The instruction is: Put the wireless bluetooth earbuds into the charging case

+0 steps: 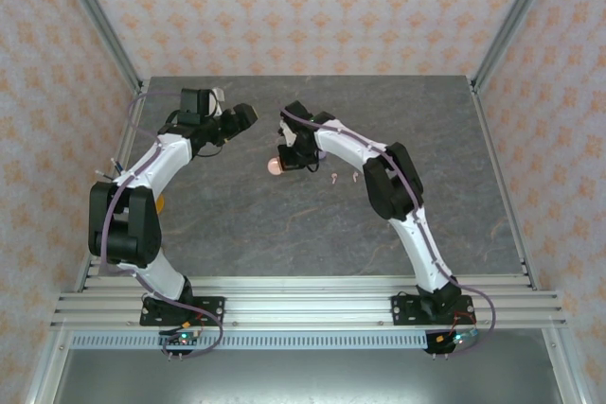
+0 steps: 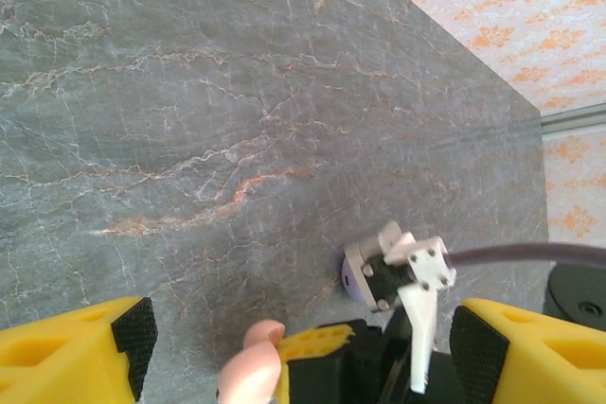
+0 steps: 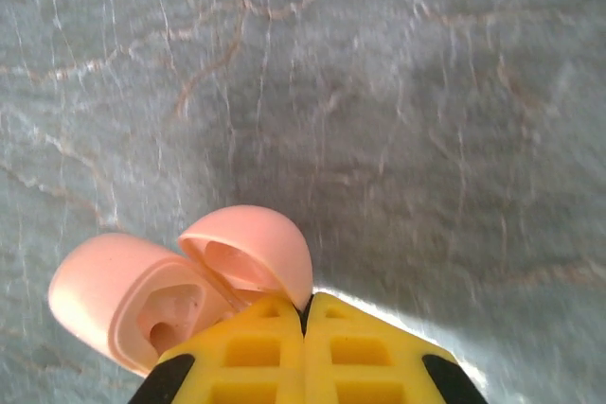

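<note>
The right gripper point(image 3: 305, 317) has its yellow fingers pressed together with no gap. Their tips touch the edge of an open pink case point(image 3: 142, 305), lower left in the wrist view; whether they pinch it is unclear. From above, the case point(image 1: 275, 167) sits on the grey desk point(image 1: 284, 234) near the centre. Two tiny pale earbuds point(image 1: 334, 177) lie just right of it. The left gripper point(image 2: 303, 333) is spread wide and holds nothing.
</note>
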Tool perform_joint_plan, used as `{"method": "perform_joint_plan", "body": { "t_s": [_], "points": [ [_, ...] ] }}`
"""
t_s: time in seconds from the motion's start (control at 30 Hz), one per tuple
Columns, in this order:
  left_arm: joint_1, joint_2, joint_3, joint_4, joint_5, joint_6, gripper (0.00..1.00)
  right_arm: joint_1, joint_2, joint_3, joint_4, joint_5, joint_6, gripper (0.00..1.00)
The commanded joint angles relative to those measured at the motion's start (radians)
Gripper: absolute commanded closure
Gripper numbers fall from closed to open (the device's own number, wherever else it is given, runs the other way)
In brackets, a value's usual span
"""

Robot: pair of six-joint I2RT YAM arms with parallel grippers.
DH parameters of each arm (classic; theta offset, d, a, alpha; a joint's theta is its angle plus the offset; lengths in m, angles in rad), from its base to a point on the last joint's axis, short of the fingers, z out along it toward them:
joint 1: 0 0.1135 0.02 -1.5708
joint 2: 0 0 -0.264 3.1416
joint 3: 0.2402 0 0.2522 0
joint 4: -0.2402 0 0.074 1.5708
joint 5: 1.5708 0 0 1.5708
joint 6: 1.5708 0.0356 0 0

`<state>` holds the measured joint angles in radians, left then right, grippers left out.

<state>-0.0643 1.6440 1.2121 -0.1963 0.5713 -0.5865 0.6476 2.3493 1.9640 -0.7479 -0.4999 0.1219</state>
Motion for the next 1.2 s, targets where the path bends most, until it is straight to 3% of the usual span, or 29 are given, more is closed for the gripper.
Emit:
{"method": "perform_joint_plan", "body": {
  "t_s": [0.0, 0.3, 0.47, 0.6, 0.83, 1.17],
  "points": [
    [0.009, -0.041, -0.013, 0.004, 0.016, -0.004, 0.16, 0.006, -0.115, -0.075, -0.004, 0.008, -0.001, 1.0],
    [0.008, -0.051, -0.049, 0.007, 0.05, 0.0, 0.16, 0.009, -0.306, -0.364, 0.007, 0.039, 0.012, 1.0],
    [-0.01, -0.026, -0.064, -0.031, 0.145, 0.046, 0.16, 0.009, -0.385, -0.44, 0.014, 0.081, -0.052, 1.0],
    [-0.055, 0.007, -0.051, -0.099, 0.235, 0.14, 0.17, 0.005, -0.419, -0.458, -0.003, 0.096, -0.133, 1.0],
    [-0.155, 0.057, 0.026, -0.299, 0.365, 0.325, 0.21, -0.069, -0.493, -0.495, 0.019, -0.012, -0.242, 1.0],
    [-0.192, 0.153, 0.21, -0.592, 0.532, 0.573, 0.24, -0.116, -0.525, -0.496, 0.004, -0.084, -0.335, 1.0]
  ]
}}
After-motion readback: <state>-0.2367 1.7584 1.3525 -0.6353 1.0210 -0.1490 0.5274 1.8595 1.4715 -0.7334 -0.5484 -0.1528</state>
